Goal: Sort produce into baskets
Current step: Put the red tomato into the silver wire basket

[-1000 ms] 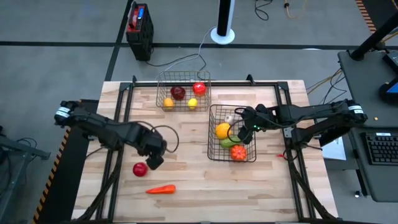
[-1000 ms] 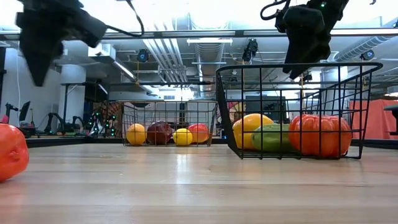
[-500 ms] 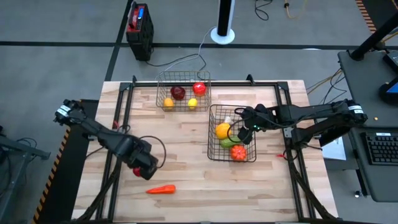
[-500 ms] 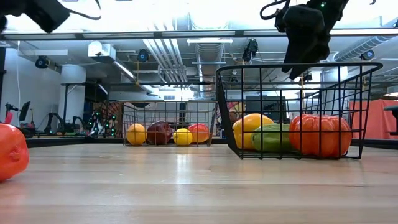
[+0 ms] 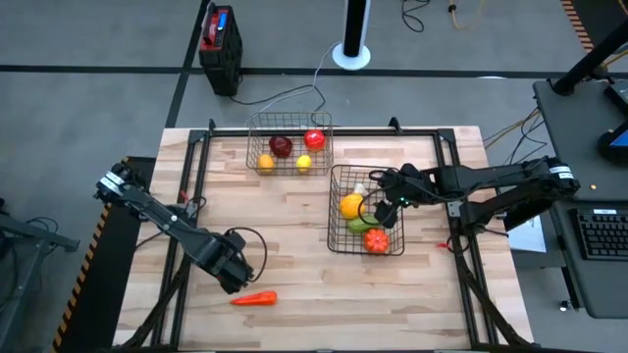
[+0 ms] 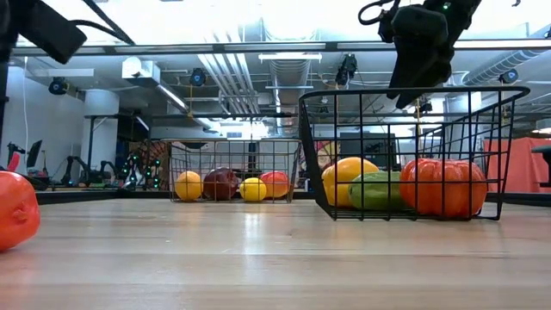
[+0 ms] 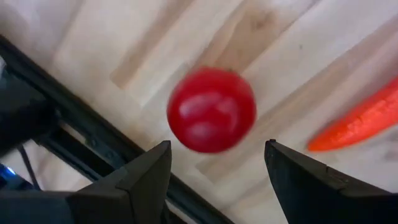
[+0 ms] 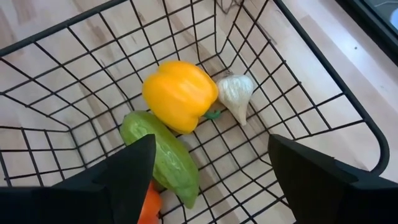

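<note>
Far basket (image 5: 289, 147): dark-red, red and yellow rounds. Near basket (image 5: 365, 208): yellow pepper (image 8: 180, 94), white garlic (image 8: 236, 93), green cucumber (image 8: 163, 155), orange piece. Loose on tabletop: red ball (image 7: 211, 110), carrot (image 5: 254, 299) lying flat.

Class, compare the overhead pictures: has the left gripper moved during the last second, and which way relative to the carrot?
Yes. The left gripper has moved closer to the carrot, toward the table's near edge, now open over the red ball.
</note>
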